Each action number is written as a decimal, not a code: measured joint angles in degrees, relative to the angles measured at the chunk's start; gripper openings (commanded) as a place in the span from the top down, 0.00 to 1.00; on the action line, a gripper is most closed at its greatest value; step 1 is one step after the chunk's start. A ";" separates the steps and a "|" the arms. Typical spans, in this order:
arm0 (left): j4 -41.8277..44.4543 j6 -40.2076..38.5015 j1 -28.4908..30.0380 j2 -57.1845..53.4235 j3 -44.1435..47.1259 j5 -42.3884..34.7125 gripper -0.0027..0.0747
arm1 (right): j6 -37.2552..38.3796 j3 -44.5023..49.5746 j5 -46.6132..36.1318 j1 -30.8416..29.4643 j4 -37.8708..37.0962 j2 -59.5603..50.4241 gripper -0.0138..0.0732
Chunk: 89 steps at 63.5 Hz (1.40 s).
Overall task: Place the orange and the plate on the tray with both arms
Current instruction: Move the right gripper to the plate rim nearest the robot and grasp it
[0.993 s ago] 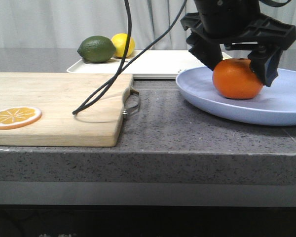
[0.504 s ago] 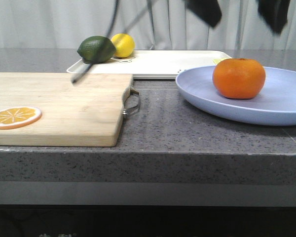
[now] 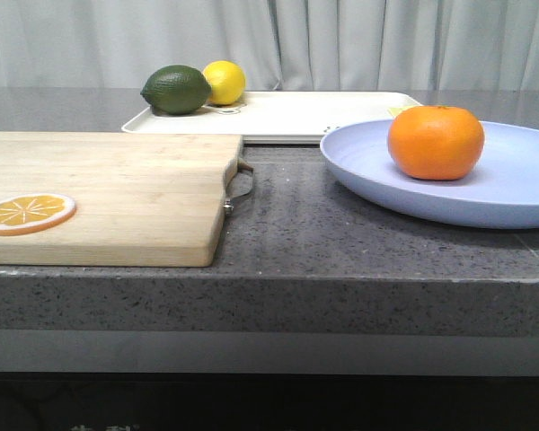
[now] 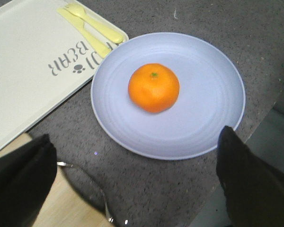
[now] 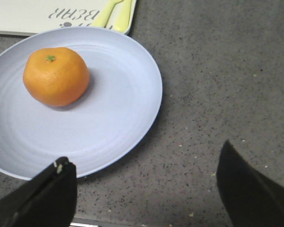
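The orange (image 3: 436, 142) sits on the pale blue plate (image 3: 521, 193) at the right of the counter; both also show in the left wrist view, orange (image 4: 154, 87) on plate (image 4: 208, 113), and in the right wrist view, orange (image 5: 56, 75) on plate (image 5: 118, 109). The cream tray (image 3: 305, 115) lies behind the plate, touching neither. My left gripper (image 4: 137, 184) is open and empty, high above the plate's near rim. My right gripper (image 5: 146, 189) is open and empty, above the counter beside the plate. Neither gripper shows in the front view.
A wooden cutting board (image 3: 117, 193) with a metal handle (image 3: 241, 187) and an orange slice (image 3: 27, 213) lies left. A green avocado (image 3: 176, 90) and a lemon (image 3: 224, 82) sit at the tray's far left end. Yellow cutlery lies on the tray. The counter edge is near.
The gripper that was around the orange on the plate has let it go, risen and left the front view. The orange and plate stay put.
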 measured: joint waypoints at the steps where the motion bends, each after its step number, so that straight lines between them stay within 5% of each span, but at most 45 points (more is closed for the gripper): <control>1: 0.00 0.00 0.31 -1.08 1.27 -0.37 0.13 | 0.00 -0.48 0.87 0.00 0.00 0.54 0.14; 23: 0.00 -0.03 6.63 -22.06 22.49 -2.24 0.17 | 0.00 -15.57 16.83 -0.62 0.05 17.12 0.14; 36: 0.04 -0.12 8.09 -28.36 26.78 -2.38 0.17 | -1.79 -21.20 21.47 -8.30 2.77 25.70 0.19; 51: 0.04 -0.12 8.09 -29.58 27.46 -2.75 0.17 | -12.43 -21.57 22.04 -14.47 17.20 33.87 0.37; 89: 0.04 -0.12 8.09 -29.62 27.46 -2.88 0.17 | -19.60 -21.66 16.29 -14.61 26.39 46.52 0.38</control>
